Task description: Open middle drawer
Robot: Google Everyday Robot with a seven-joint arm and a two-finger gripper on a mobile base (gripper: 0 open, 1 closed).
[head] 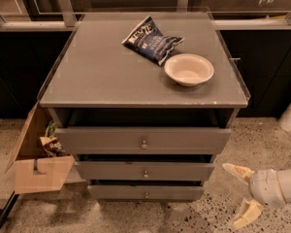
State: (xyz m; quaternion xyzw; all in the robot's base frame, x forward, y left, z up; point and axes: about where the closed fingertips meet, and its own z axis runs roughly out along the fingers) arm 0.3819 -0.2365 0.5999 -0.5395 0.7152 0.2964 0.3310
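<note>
Grey drawer fronts are stacked left of the gripper (242, 193), which is held low near the floor with its cream fingers (236, 171) spread and nothing between them. The middle drawer (111, 171) is seen to its left, well apart, its knob (145, 174) untouched. A bowl (189, 69) is set higher up.

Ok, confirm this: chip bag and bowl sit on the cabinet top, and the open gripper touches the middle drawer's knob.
Wrong on contact. The camera view shows the open gripper low beside the cabinet, clear of the middle drawer and its knob. The chip bag and bowl do sit on its top.
</note>
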